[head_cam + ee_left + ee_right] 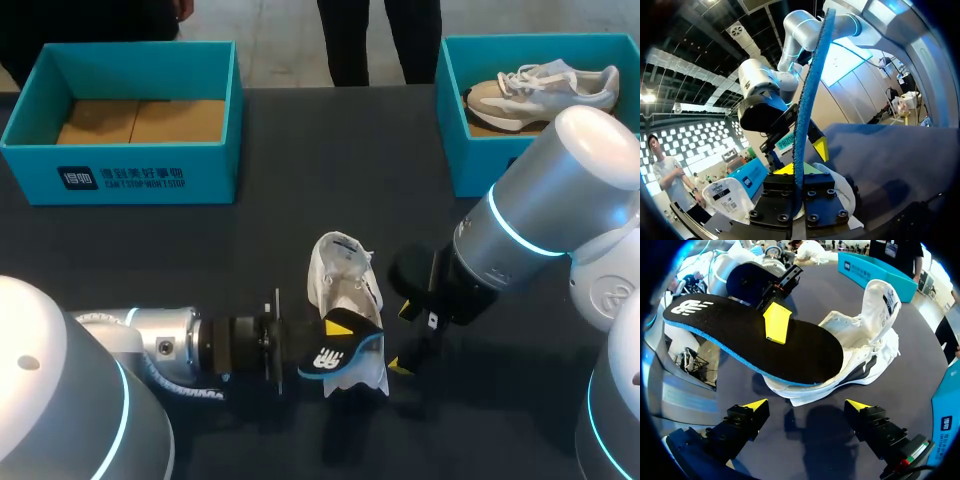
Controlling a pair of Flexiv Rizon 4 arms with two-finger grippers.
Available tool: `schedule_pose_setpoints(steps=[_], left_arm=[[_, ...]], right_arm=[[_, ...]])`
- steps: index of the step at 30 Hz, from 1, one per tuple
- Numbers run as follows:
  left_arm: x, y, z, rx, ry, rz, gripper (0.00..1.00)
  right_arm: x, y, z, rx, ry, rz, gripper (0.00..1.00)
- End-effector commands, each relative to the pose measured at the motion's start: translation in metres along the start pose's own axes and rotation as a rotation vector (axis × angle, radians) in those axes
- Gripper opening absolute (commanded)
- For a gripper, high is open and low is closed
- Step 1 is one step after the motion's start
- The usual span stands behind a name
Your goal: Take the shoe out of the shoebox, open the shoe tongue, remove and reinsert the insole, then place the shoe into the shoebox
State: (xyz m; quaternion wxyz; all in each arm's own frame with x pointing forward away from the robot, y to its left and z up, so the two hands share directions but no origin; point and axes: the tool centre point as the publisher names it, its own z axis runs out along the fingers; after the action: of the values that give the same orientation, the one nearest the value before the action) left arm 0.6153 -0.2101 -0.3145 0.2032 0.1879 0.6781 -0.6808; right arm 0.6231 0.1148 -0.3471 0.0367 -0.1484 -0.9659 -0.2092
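"Where's the insole (755, 335) now?"

"Pinched in the left claw (338, 328), which is clenched on it around the middle. The toe end is held over the mouth of the white shoe (865, 335) and the heel end is up in the air. The shoe sits on the desk (300, 200), near the front, between the two arms."

"And the right claw (807, 405)?"

"Released, with its fingers (755, 405) spread wide. It hovers just beside the shoe, touching nothing that I can see."

"Going in or coming out?"

"Can't tell from here. Either way I'd say the shoe wants holding. Nothing pins it, and a light shoe will likely drag along with the insole. I'd have the right claw grip the heel or the sole edge first. Then the left should move the insole along the line of the shoe, flat and slow, so the foam doesn't buckle or snag."

"The tongue (884, 295)?"

"Stands upright, pulled well back, so the mouth is open."

"And the box?"

"The empty shoebox (200, 175) is at the far left corner, well apart. That comes later."
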Motion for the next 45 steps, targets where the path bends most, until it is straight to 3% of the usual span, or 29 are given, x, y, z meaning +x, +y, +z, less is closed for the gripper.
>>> schedule_pose_setpoints(steps=[1,29,45], left_arm=[[-0.001,0.003,0.001,-0.001,-0.004,-0.010,0.00],[-0.007,0.041,0.007,-0.145,0.011,0.017,0.00],[-0.003,0.032,-0.001,-0.144,0.027,0.036,0.00]], right_arm=[[0.002,0.000,0.000,0.002,-0.004,0.001,1.00],[0.002,0.000,0.000,0.002,-0.004,0.001,1.00],[0.002,0.000,0.000,0.002,-0.004,0.001,1.00]])
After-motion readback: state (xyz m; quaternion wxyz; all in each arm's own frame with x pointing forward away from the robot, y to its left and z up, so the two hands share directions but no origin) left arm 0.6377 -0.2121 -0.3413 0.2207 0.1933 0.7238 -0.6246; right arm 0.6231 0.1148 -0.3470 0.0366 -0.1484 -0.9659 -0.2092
